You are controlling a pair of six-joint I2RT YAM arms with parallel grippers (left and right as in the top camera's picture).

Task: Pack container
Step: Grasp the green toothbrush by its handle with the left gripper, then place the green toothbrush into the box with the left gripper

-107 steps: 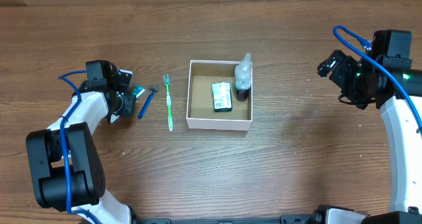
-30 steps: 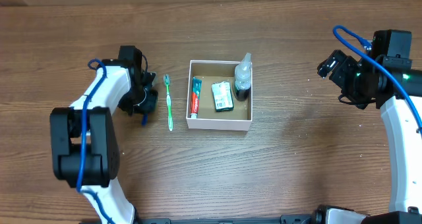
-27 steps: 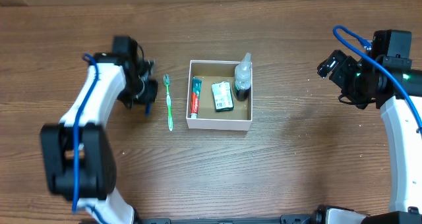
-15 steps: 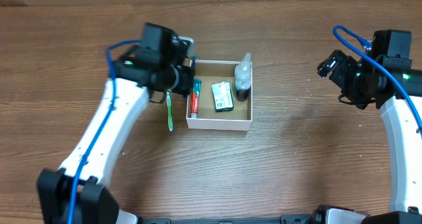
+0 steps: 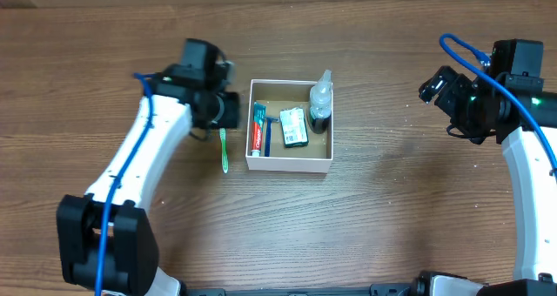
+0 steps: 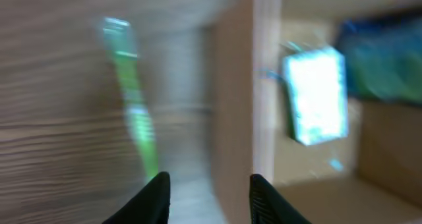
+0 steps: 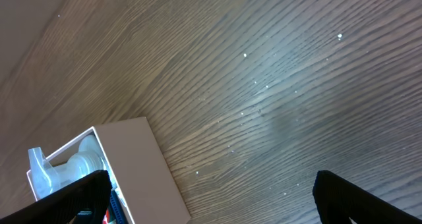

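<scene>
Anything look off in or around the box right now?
Nothing spilled or damaged. Two small oddities: the spray bottle in the far right corner of the container stands taller than the walls, its cap over the rim, and the green toothbrush lies outside on the table, beside the left wall.

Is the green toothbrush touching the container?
Apart. The overhead view shows a strip of bare table between the green toothbrush and the container.
</scene>
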